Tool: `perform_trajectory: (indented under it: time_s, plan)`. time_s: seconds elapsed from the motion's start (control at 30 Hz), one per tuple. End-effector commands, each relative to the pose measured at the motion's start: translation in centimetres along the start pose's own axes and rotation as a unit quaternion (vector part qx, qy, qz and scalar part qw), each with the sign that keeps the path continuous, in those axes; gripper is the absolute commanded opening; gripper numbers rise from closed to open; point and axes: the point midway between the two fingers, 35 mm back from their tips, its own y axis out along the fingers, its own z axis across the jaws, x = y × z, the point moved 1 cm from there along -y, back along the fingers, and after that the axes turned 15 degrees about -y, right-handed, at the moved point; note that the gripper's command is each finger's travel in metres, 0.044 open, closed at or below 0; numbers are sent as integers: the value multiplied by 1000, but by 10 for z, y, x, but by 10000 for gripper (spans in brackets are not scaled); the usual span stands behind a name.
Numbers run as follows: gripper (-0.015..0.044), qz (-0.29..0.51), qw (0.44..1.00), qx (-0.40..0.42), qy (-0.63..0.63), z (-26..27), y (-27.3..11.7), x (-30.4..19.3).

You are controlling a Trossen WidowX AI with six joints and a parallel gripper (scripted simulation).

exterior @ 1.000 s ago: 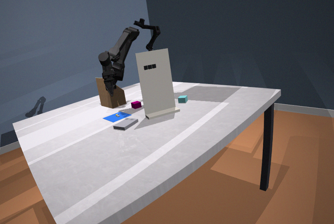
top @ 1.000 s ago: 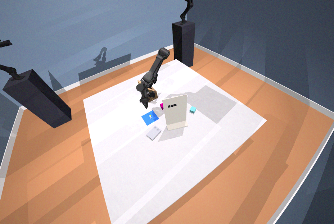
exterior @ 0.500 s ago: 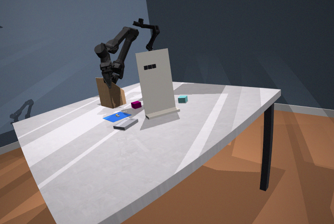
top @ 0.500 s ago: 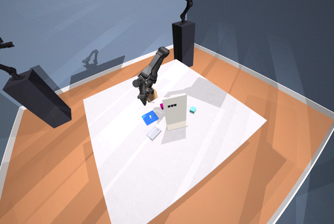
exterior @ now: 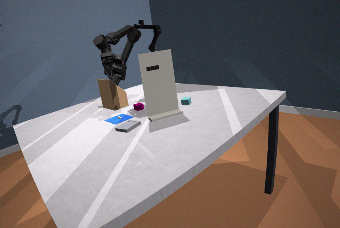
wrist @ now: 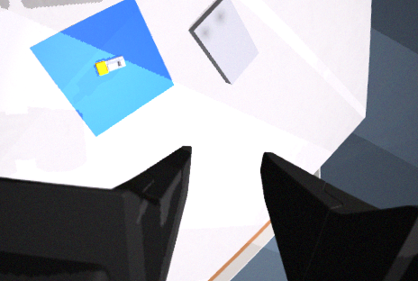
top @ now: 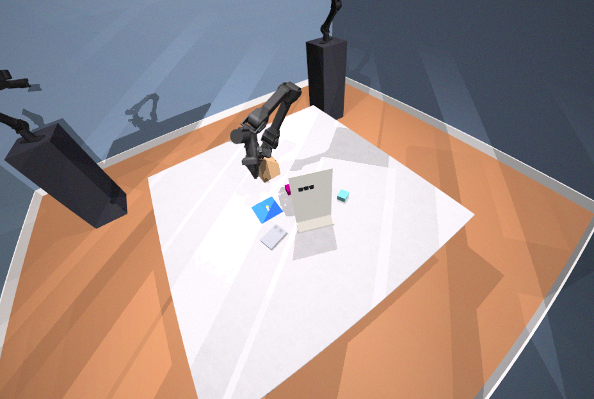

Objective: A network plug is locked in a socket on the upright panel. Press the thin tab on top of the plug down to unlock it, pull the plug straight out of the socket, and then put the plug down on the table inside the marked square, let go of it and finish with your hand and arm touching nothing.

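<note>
The plug (top: 267, 207) (exterior: 119, 117) (wrist: 115, 63), white with a yellow end, lies on the blue marked square (top: 261, 216) (exterior: 126, 116) (wrist: 144, 49), well inside its edges. My gripper (top: 255, 175) (exterior: 110, 78) (wrist: 226, 158) is open with nothing between its fingers. It is raised above the table, away from the plug, close to the tan block in the top and exterior views. Whether the arm touches that block I cannot tell. The upright panel (top: 313, 202) (exterior: 160, 91) stands beside the square, with three dark blocks in a row near its top.
A tan angled block (top: 270, 169) (exterior: 112, 96) stands by the arm. A grey flat box (top: 274, 237) (exterior: 128, 126) (wrist: 230, 40) lies near the square. A magenta block (top: 287, 188) (exterior: 138, 106) and a teal block (top: 342, 195) (exterior: 186, 101) lie near the panel.
</note>
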Motion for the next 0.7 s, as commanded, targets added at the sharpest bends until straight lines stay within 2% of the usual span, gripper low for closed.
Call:
perform_trajectory:
  time_s: [0.0, 0.33, 0.67]
  plan:
    - [182, -3, 1000, 0, -1, -2, -6, 2]
    - [440, -3, 1000, 0, -1, -2, -6, 2]
    - [440, -3, 1000, 0, -1, -2, -6, 2]
